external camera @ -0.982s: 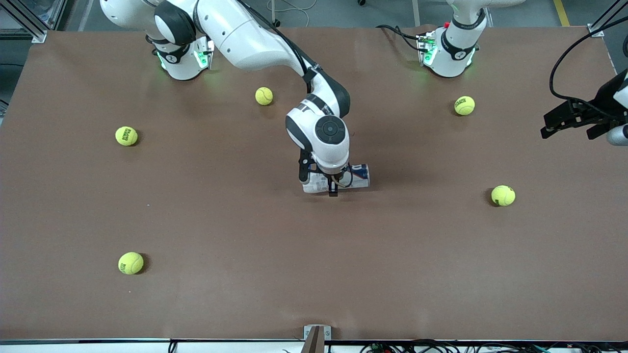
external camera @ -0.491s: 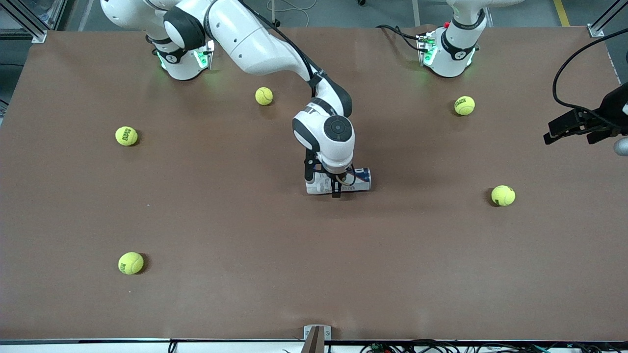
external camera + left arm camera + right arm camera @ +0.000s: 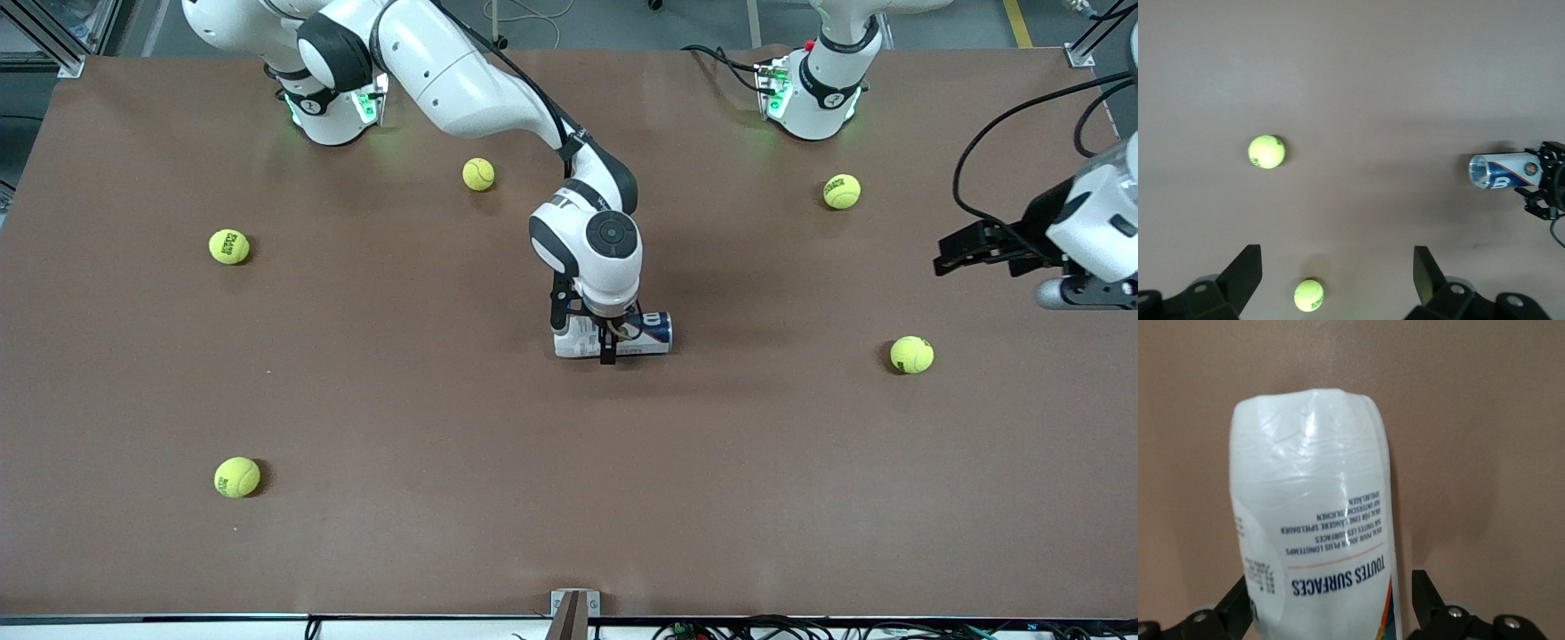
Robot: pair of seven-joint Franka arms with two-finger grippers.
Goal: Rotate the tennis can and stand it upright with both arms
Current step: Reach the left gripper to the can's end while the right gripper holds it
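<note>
The tennis can (image 3: 613, 335) lies sideways mid-table; the right gripper (image 3: 607, 342) straddles it, fingers spread, not pinching. The left gripper (image 3: 965, 258), spread, hangs high over the table, moving to assist

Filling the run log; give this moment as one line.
tennis can: lying on table | right gripper: open, astride can | left gripper: open, moving

My right arm (image 3: 462, 71) stretched to mid-table, wrist bent down, right gripper (image 3: 608, 342) low with fingers (image 3: 1426, 597) spread, my left gripper (image 3: 965, 256) raised at the left arm's end, fingers (image 3: 1245, 277) wide apart
</note>
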